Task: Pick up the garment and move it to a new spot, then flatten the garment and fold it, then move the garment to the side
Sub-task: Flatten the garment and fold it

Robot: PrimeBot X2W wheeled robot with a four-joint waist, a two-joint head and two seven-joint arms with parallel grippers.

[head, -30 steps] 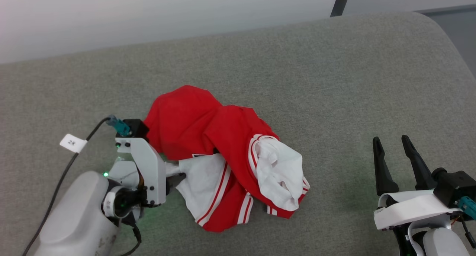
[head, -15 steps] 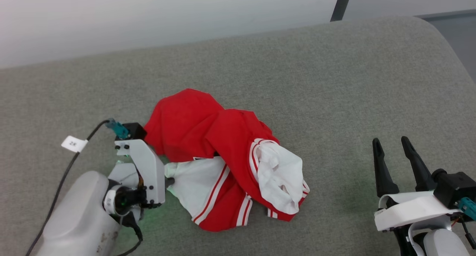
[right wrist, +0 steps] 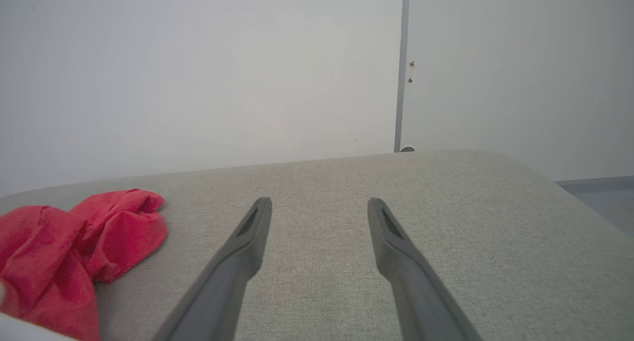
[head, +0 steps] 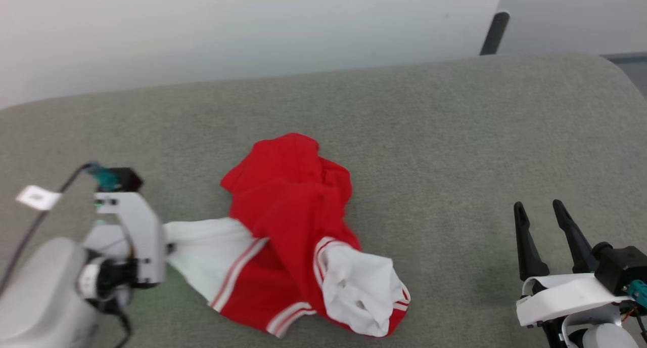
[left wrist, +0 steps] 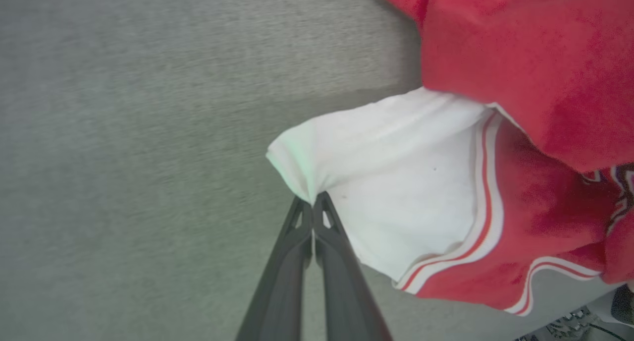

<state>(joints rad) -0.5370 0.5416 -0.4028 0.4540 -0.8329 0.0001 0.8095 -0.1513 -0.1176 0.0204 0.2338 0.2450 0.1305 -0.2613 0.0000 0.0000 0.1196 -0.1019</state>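
Note:
The garment [head: 288, 201], red with white sleeves and red-white striped trim, lies crumpled in the middle of the grey cushioned surface [head: 455, 135]. My left gripper [left wrist: 313, 202] is shut on the corner of one white sleeve [left wrist: 406, 167] and holds it drawn out to the left. In the head view the left wrist [head: 136, 231] covers those fingertips. My right gripper [head: 541, 219] stands open at the lower right, well clear of the garment, with nothing between its fingers [right wrist: 247, 232]. The red cloth of the garment [right wrist: 74, 252] shows at the lower left of the right wrist view. Its lettering is mostly hidden in the folds.
The cushion's far edge [head: 303, 77] meets a white wall, and a dark post [head: 493, 32] stands at the back right. The right end of the cushion curves away [head: 621, 80]. A black cable with a white tag [head: 35, 199] hangs by my left arm.
My left gripper has shut on the white sleeve and pulled it to the left, stretching and reshaping the garment. The head camera has shifted. The right gripper stays open.

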